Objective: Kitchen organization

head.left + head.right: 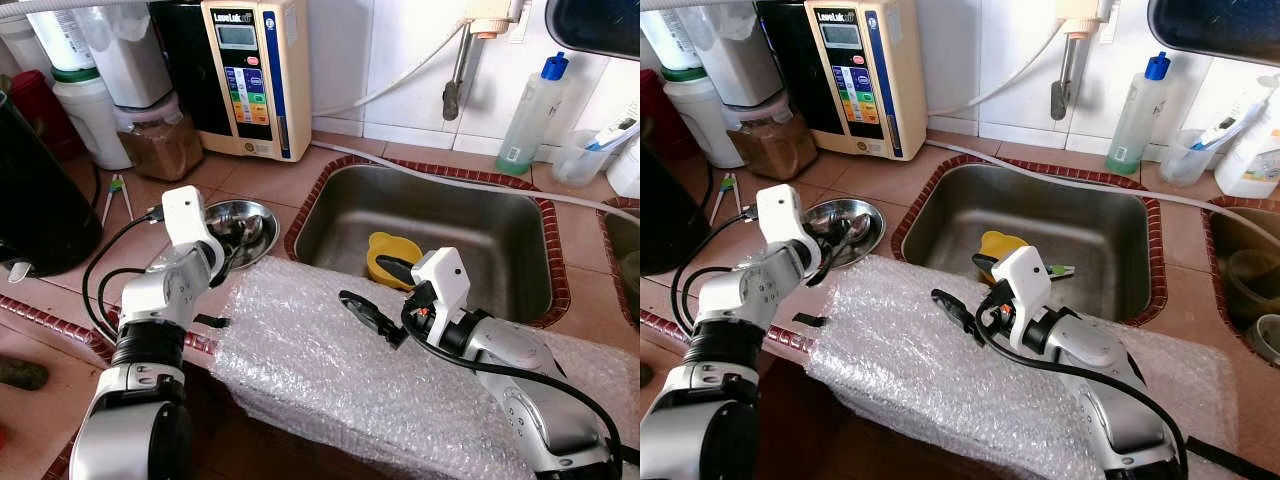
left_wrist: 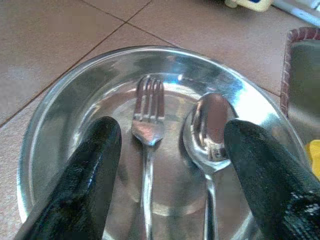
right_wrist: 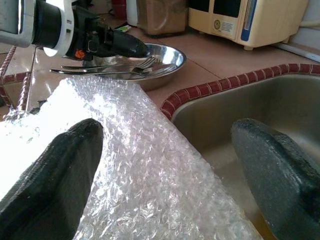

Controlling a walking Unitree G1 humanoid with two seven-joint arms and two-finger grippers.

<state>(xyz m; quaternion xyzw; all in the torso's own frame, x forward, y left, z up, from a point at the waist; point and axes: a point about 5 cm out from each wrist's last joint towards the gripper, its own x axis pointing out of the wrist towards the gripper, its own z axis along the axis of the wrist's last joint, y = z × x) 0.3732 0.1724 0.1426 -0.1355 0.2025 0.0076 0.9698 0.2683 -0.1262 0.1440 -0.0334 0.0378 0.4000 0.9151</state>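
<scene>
A steel bowl (image 1: 262, 212) sits on the tiled counter left of the sink (image 1: 520, 230). In it lie a fork (image 2: 148, 125) and a spoon (image 2: 210, 127), side by side. My left gripper (image 2: 170, 165) hovers open just over the bowl, one finger on each side of the cutlery, touching neither. My right gripper (image 1: 368, 315) is open above the bubble wrap (image 1: 330, 370) at the sink's front edge, holding nothing. A yellow cup (image 1: 392, 256) lies inside the sink.
A cream water ionizer (image 1: 255, 75), jars and white containers stand at the back left. A black appliance (image 1: 35, 200) is at the far left. A faucet (image 1: 455, 80), a soap bottle (image 1: 530, 115) and a hose (image 1: 450, 180) run behind the sink.
</scene>
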